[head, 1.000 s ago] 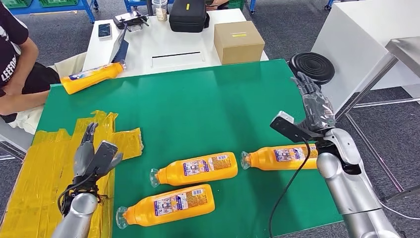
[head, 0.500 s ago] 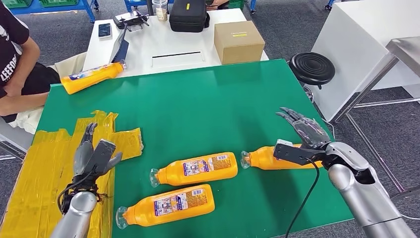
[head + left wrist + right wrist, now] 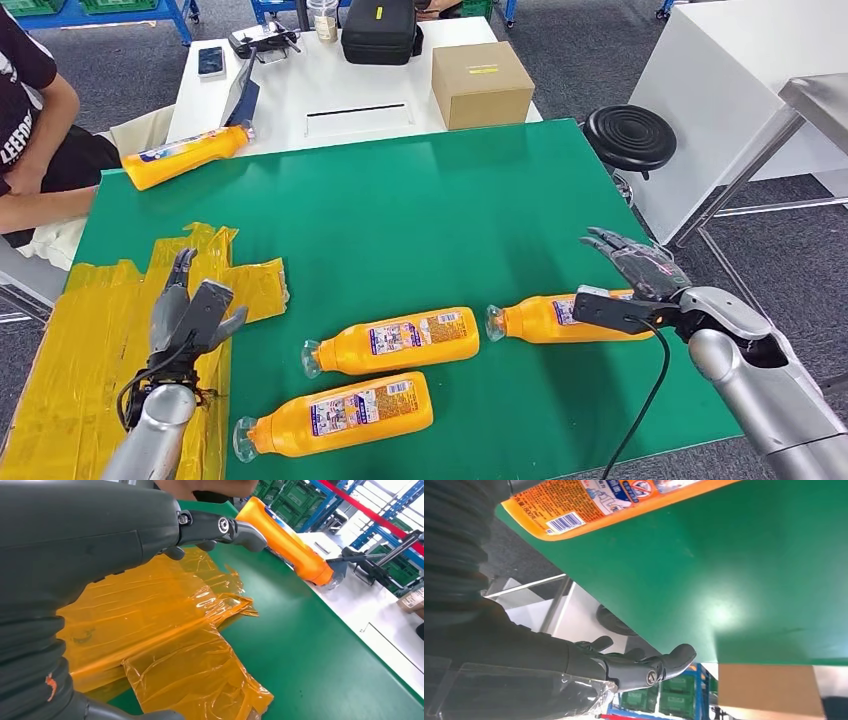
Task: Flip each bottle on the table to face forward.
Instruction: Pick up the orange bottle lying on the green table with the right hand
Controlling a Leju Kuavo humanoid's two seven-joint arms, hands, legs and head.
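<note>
Three orange bottles lie on their sides near the front of the green table [image 3: 420, 200]: a right one [image 3: 545, 317], a middle one [image 3: 395, 341] and a front one [image 3: 340, 410]. A fourth orange bottle [image 3: 185, 155] lies at the far left corner, also seen as an orange bottle [image 3: 285, 542]. My right hand [image 3: 640, 265] hovers open, fingers spread, just past the base end of the right bottle [image 3: 599, 505], not touching it. Over yellow film, my left hand [image 3: 185, 310] stands open and holds nothing.
Crinkled yellow film [image 3: 90, 340] covers the table's front left. A person [image 3: 30, 110] sits at the far left. Behind the green table a white table [image 3: 300, 90] carries a cardboard box [image 3: 480, 85] and a black bag [image 3: 380, 30]. A black stool [image 3: 630, 135] stands to the right.
My right hand has come down from a raised position to hover well above the table beside the right bottle's base. The left hand and all bottles have stayed put.
</note>
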